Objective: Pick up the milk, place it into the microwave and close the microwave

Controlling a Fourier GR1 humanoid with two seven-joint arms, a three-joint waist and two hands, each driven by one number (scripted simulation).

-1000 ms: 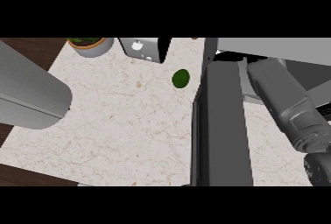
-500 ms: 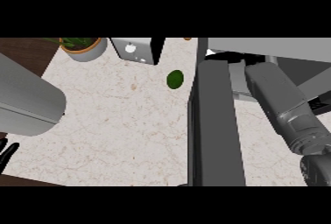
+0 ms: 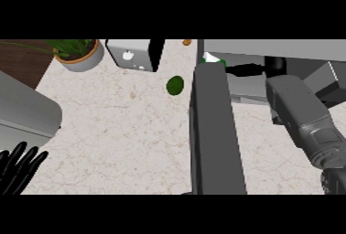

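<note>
So here the small white-and-green milk carton (image 3: 212, 58) was only a corner peeking over the top of the dark grey microwave door (image 3: 216, 137), right at the mouth of the grey microwave (image 3: 270, 45) on the hinge side. I'd guess it was in or nearly in. The black right hand (image 3: 250, 69) was stretched in toward it from the right, at the end of the grey right forearm (image 3: 300, 114). Honestly I couldn't tell whether the hand had the carton clasped or had let go, too much was hidden.

What worried me: the carton sat very close to the door's hinge end. If it wasn't fully past the sill, swinging the door would clip it and tip it or shove it out. The forearm also lay right beside the door's inner face, so pulling back crooked could knock the door.

Room-wise, the door stuck straight out over the pale speckled counter (image 3: 121, 128), splitting it. Left of it was wide open, apart from a dark green oval fruit (image 3: 175, 85) near the hinge, so a push from that side looked easy. The black left hand (image 3: 17, 167) was moving into view at the lower left, fingers straight up and relaxed.
</note>
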